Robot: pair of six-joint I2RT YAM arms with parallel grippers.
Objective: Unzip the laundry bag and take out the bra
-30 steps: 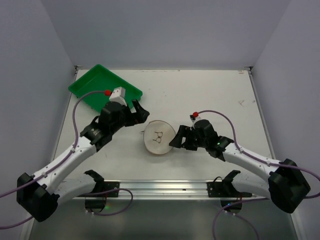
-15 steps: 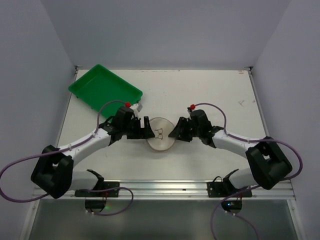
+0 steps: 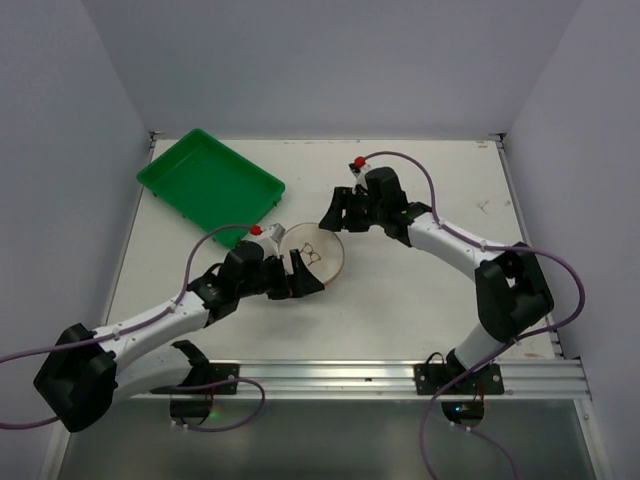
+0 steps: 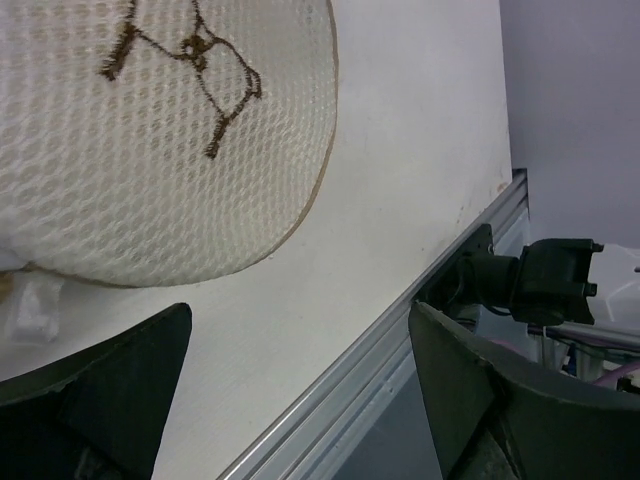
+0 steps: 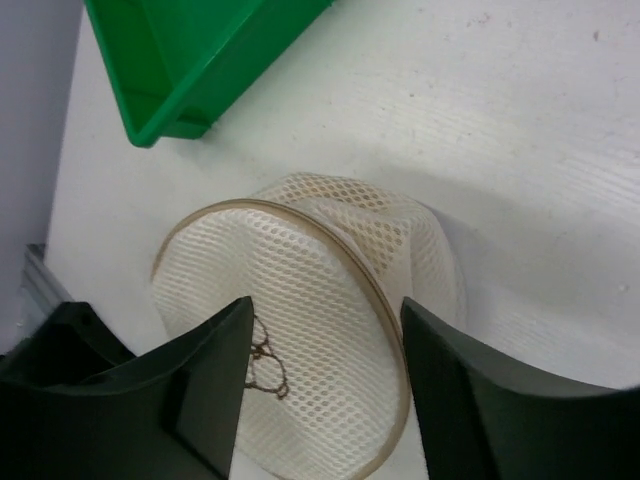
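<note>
Left gripper point(image 4: 300, 310) spread, empty; bag point(image 4: 150, 150) just ahead-left of it. Right gripper point(image 5: 325, 305) also spread; bag straight ahead, tray point(image 5: 190, 60) beyond it.

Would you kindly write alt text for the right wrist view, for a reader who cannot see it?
A round white mesh bag rests on a white table, framed between the open black fingers of the right hand. A green tray sits beyond it, apart.
</note>
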